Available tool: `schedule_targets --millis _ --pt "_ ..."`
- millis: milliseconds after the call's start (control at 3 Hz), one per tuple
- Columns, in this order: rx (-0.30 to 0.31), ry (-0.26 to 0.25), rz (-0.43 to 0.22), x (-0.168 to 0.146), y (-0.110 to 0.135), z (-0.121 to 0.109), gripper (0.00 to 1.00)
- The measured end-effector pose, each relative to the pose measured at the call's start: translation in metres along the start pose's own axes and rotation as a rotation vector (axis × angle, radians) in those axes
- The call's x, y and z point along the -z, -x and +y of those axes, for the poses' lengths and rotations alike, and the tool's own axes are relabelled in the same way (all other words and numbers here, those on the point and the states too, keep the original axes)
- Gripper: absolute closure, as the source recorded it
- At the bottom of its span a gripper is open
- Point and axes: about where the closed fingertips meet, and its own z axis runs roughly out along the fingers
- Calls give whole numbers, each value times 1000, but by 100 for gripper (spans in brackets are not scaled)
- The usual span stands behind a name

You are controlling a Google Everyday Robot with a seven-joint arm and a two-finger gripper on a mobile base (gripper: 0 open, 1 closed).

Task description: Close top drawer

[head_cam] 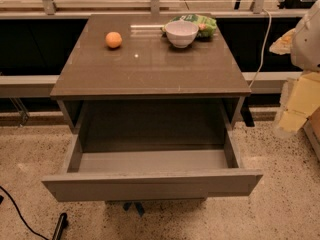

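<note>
At the centre of the view, seen from above and in front, stands a low grey cabinet with a glossy brown-grey flat top [150, 69]. Beneath that top, the top drawer [152, 171], a wide shallow grey drawer with a plain handleless front panel, stands open and extends far out toward the camera. Its bare grey floor and side walls are in view, and a dark cavity shows behind it under the cabinet top.

On the cabinet top, near the back left, sits a small round orange fruit [113, 39]. Toward the back right sits a round white bowl [181, 33], with a crumpled green snack bag [206, 24] touching it from behind.

At the far right edge, well apart from the drawer and to the side of the cabinet, hangs the robot's gripper [292, 109], a pale yellowish shape below a rounded white arm casing [307, 39]. The claw is open. It touches nothing visible.

A speckled pale stone floor [280, 194] surrounds the cabinet. A thin black cable [17, 214] curves across the floor at the lower left.
</note>
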Motion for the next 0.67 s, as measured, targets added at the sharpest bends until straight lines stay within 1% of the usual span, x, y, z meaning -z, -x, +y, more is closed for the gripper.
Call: schedule_targets --millis 333,667 --pt "0 0 0 0 0 0 0" --pt "16 15 -13 -29 17 4 0"
